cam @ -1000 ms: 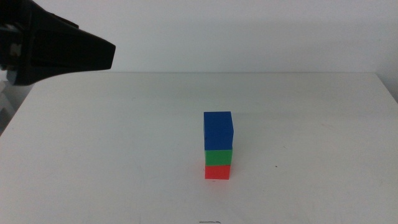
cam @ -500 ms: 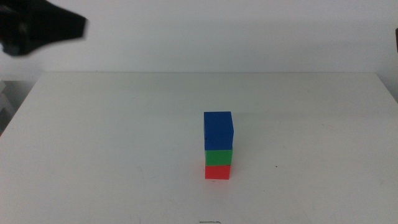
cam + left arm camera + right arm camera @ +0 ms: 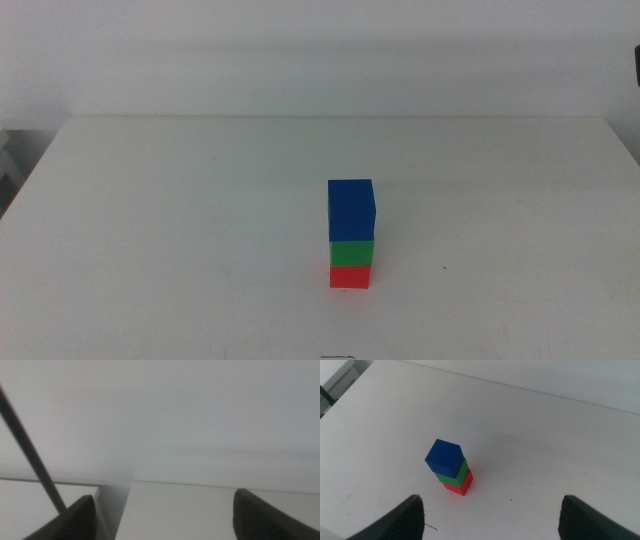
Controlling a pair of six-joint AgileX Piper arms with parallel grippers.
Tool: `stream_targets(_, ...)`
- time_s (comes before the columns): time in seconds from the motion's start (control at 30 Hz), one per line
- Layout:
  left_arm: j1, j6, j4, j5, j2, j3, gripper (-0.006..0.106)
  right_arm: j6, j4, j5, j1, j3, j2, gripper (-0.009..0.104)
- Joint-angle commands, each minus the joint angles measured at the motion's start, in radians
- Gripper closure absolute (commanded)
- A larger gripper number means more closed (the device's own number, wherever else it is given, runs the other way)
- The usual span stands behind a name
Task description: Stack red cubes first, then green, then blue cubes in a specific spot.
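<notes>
Three cubes are stacked on the table: red cube at the bottom, green on it, blue cube on top, slightly turned against the two below. A second ago a dark arm was seen at the middle view's upper left; now it is gone from that view, so the stack is left untouched and the task is judged done. Left gripper is shown only in its wrist view, jaws spread wide and empty, aimed at a blank wall and table edge, no cubes between or near the jaws. Right gripper is likewise seen only in its wrist view, jaws wide apart and empty, with the stack lying ahead of the gap, well clear of both jaws and nearer the left-hand one. The blue cube's top face is shown there and in the middle view.
</notes>
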Motion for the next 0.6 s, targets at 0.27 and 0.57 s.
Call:
stream_targets(0.27,-0.006,-0.055,0.032,-0.085,-0.009,-0.025,0.007,-0.011,-0.004,-0.064,-0.010,-0.022,-0.006,0.019)
stream_targets(0.57,-0.006,-0.055,-0.109,-0.117,-0.039,-0.022,0.007,-0.011,-0.005,-0.087,-0.010,0.000,-0.010,0.019)
